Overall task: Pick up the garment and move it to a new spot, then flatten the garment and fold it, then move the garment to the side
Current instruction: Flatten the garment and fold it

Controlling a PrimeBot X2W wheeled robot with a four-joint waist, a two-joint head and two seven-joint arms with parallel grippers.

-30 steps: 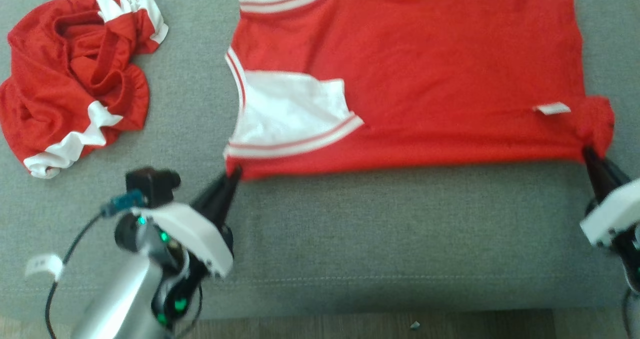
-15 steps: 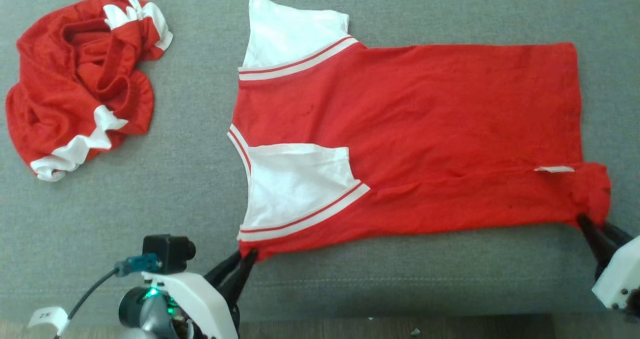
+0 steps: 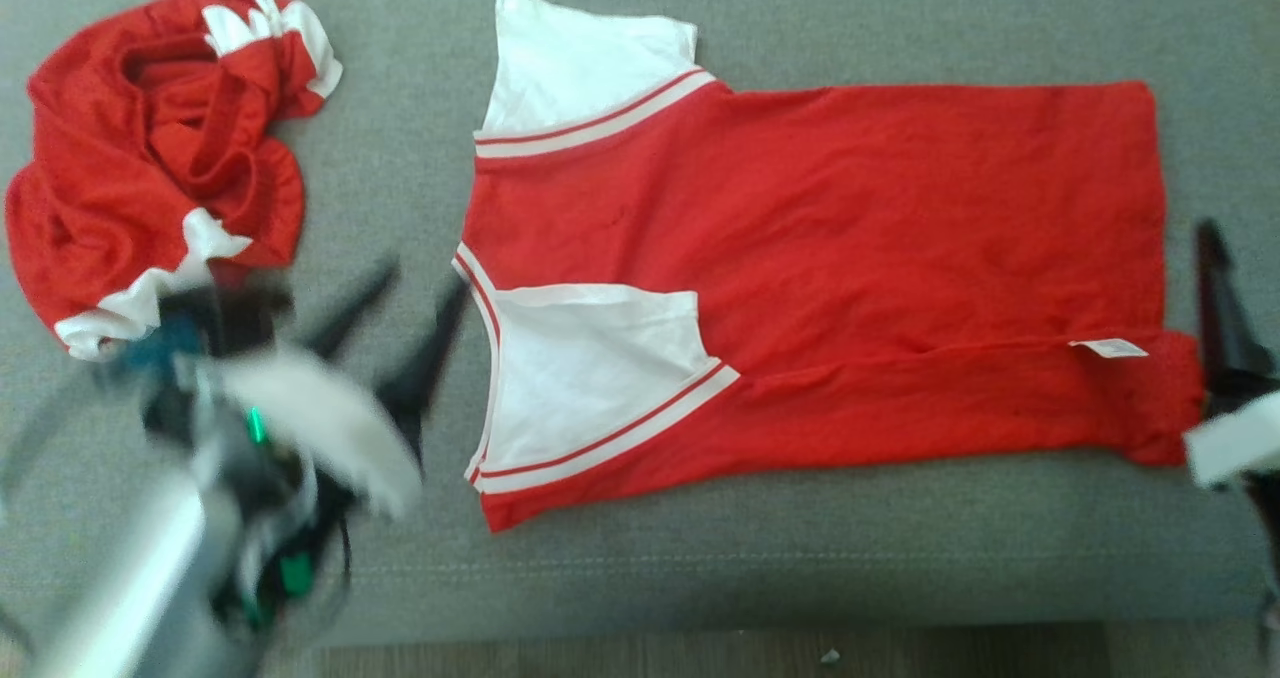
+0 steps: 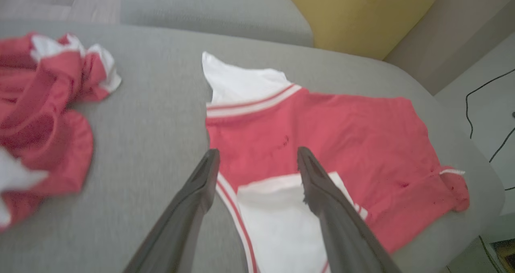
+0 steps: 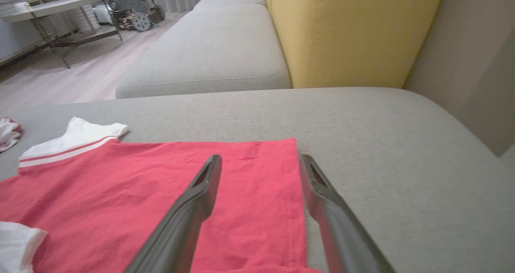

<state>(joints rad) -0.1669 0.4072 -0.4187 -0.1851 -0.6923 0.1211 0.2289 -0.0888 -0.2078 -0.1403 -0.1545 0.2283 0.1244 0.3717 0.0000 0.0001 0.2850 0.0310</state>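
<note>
The garment, a red shirt with white sleeves and striped trim, lies spread flat on the grey sofa cushion, filling the centre and right of the head view. Its neckline faces the left of the frame and its hem the right. One white sleeve sticks out at the top. The other lies folded in over the red body. The lower long edge is turned over onto itself, with a small white label showing near the hem.

The left gripper is blurred at the lower left of the head view, over bare cushion just left of the neckline. Its jaws stand apart and hold nothing. In the left wrist view the left gripper hangs above the collar area. One jaw is over the grey cushion and the other over the folded-in sleeve.

The right gripper sits at the right edge of the head view, just beside the hem. In the right wrist view the right gripper has its jaws apart and empty. One jaw is above red cloth and the other above the cushion by the hem edge.

A second red and white garment lies crumpled at the upper left, well apart. A yellow back cushion stands behind the seat.
</note>
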